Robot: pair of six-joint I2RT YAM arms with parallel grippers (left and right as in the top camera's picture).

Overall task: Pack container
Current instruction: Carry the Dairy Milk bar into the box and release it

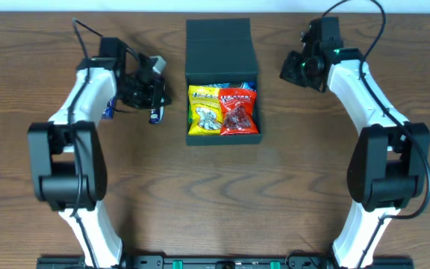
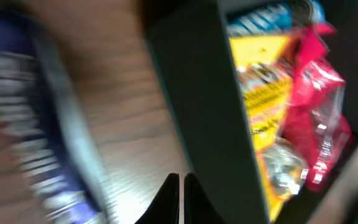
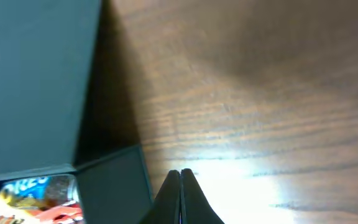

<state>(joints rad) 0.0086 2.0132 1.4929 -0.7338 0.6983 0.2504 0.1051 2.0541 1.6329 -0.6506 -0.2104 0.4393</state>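
Near edge: both arm bases stand on the wooden table (image 1: 222, 194).

Mid-table, between the arms: container (image 1: 222, 139), open, its lid (image 1: 219, 41) folded back on the far side. Inside, a yellow packet (image 1: 204, 110) on the left touches a red packet (image 1: 237, 110) on the right. Both overlap a blue packet (image 1: 239, 87) at the far wall.

Left gripper (image 1: 154, 96): left of the container and apart from it. Fingers pressed together, nothing between them. One blue wrapper (image 1: 155, 114) lies just near of it; a second (image 1: 110, 109) is partly hidden by the arm.

Right gripper (image 3: 181, 173): far right, beside the lid, fingers together and empty over bare wood.

Left wrist view: wrapper print blurred, unreadable. Right wrist view only: white letters on the blue packet look like "OREO". Overhead print is too small to read.
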